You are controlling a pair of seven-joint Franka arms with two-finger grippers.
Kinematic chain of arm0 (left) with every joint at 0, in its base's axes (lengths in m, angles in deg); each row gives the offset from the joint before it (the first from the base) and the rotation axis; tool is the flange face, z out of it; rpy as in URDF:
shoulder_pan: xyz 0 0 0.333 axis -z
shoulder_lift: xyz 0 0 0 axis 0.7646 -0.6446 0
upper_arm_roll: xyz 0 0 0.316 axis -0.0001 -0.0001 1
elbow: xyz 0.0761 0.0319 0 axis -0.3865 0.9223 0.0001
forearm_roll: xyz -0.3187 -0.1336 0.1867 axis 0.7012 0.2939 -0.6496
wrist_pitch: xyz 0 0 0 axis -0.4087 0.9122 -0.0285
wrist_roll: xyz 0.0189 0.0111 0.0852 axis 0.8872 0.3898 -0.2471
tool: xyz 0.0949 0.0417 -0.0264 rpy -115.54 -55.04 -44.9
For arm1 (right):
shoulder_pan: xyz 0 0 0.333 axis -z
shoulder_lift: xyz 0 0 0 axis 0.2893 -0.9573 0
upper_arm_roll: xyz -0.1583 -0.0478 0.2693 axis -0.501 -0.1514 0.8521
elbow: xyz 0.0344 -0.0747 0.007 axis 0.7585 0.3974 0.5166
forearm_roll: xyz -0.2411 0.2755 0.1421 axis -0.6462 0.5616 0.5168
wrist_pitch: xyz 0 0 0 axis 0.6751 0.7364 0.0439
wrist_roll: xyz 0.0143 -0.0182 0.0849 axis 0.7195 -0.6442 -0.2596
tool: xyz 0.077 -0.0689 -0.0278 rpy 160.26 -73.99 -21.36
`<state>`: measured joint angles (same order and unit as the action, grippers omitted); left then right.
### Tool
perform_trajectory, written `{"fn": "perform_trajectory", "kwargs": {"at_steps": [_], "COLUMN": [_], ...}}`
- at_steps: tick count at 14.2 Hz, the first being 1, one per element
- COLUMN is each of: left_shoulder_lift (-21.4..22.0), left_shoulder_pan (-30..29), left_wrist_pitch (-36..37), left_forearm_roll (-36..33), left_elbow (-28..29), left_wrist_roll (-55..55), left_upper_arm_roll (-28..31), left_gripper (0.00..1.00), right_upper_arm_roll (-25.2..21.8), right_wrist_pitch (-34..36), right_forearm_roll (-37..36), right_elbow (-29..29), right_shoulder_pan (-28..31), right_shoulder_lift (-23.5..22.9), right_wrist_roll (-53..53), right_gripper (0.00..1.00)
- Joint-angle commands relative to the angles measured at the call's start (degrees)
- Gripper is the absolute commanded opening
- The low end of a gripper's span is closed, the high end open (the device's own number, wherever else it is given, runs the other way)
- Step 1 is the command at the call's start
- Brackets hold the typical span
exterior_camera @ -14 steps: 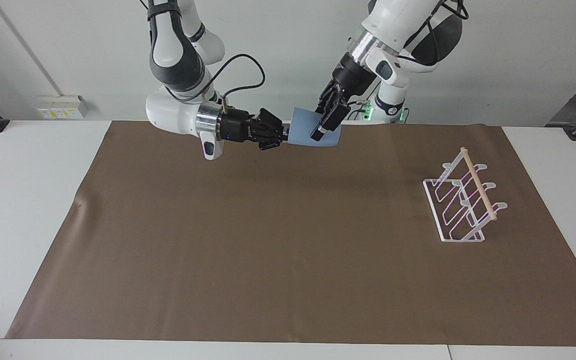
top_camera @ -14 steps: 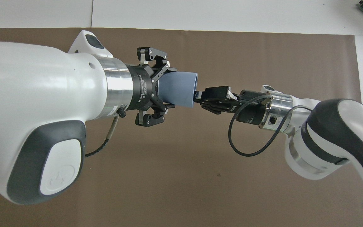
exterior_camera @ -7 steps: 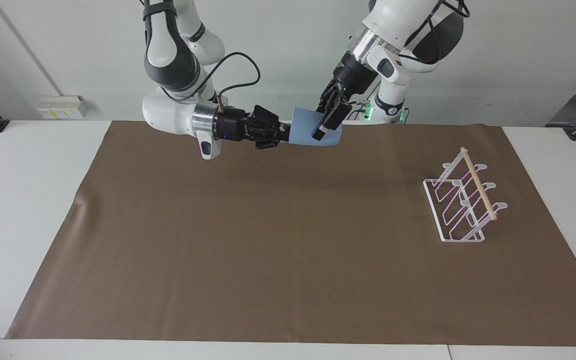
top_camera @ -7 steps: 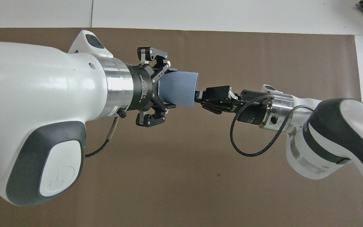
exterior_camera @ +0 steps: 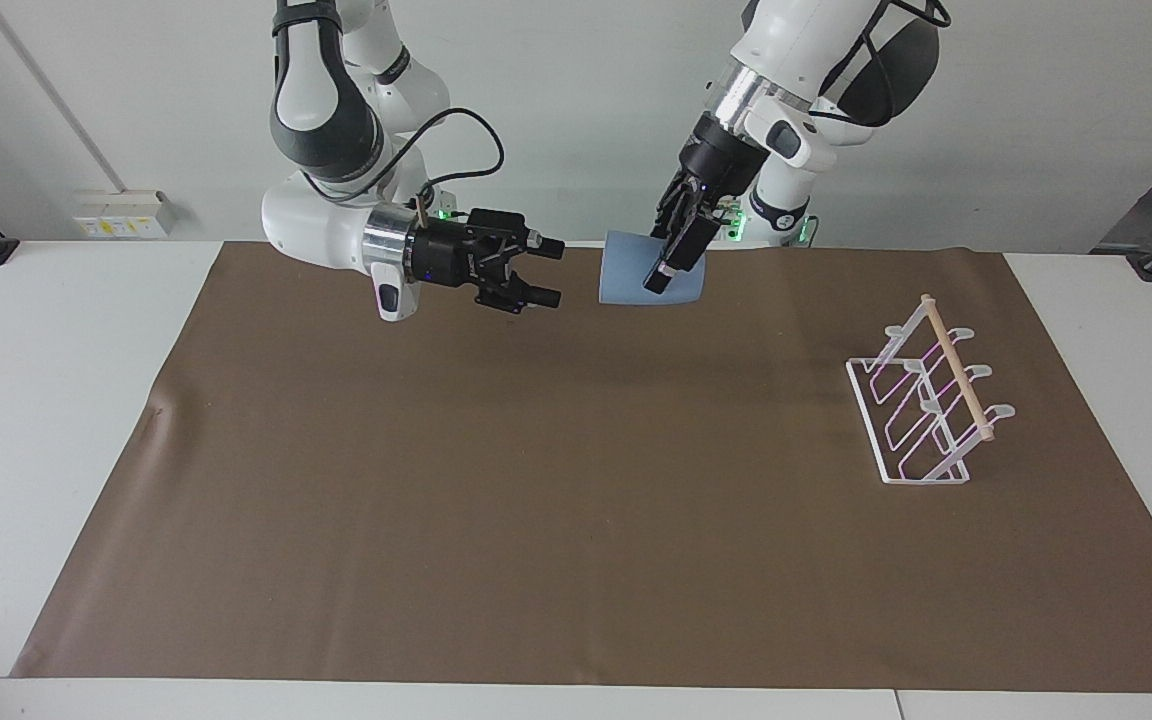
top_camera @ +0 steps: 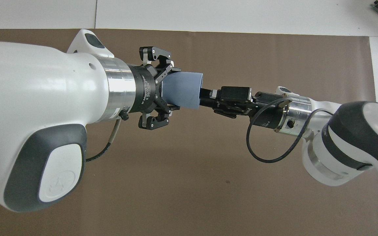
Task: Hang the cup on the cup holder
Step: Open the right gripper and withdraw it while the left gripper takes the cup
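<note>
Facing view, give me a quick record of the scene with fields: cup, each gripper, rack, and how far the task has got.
cup: light blue cup, held up in the air over the brown mat, near the robots' edge
left gripper: left gripper, shut on the cup's wall
right gripper: right gripper, open, apart from the cup, beside it toward the right arm's end
rack: clear rack, standing on the mat toward the left arm's end, nothing hanging on it
task: cup not yet hung
</note>
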<state>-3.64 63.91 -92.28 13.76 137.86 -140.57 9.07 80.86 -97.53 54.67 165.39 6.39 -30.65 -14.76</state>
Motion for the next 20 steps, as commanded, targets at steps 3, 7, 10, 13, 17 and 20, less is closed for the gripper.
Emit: {"fn": "perform_trajectory", "kwargs": {"at_steps": [3,7,10,13,17,20], "left_shoulder_lift": [5.5,9.3,10.7,11.3,10.6,9.1], "left_shoulder_pan": [-1.6,-4.4,-6.9,-9.5,-12.3,-13.9], "left_wrist_pitch": [-2.0,-6.2,-6.2,-6.3,-8.0,-7.5], "left_forearm_roll": [-11.2,-23.5,-34.2,-43.3,-55.3,-62.6], "left_elbow": [9.9,18.4,20.9,23.1,25.7,26.8], "left_wrist_roll": [-0.3,-0.5,-3.0,-7.4,-7.7,-8.7], "left_upper_arm_roll": [0.0,0.0,0.0,0.0,0.0,0.0], "left_gripper": [0.0,0.0,0.0,0.0,0.0,0.0], "right_upper_arm_roll": [0.0,0.0,0.0,-0.1,-0.1,-0.1], "right_wrist_pitch": [-2.6,-7.5,-6.7,-2.4,9.3,16.0], "right_forearm_roll": [-27.0,-57.7,-77.1,-84.4,-89.8,-89.7], "right_elbow": [-1.2,-1.0,-1.4,-4.7,-13.9,-20.4], "right_shoulder_pan": [1.8,1.8,4.4,8.6,11.0,12.7], "right_shoulder_lift": [1.5,0.7,0.9,1.2,0.7,0.8], "right_wrist_roll": [9.2,15.1,16.9,19.7,27.2,27.8], "right_gripper": [1.0,1.0,1.0,1.0,1.0,1.0]}}
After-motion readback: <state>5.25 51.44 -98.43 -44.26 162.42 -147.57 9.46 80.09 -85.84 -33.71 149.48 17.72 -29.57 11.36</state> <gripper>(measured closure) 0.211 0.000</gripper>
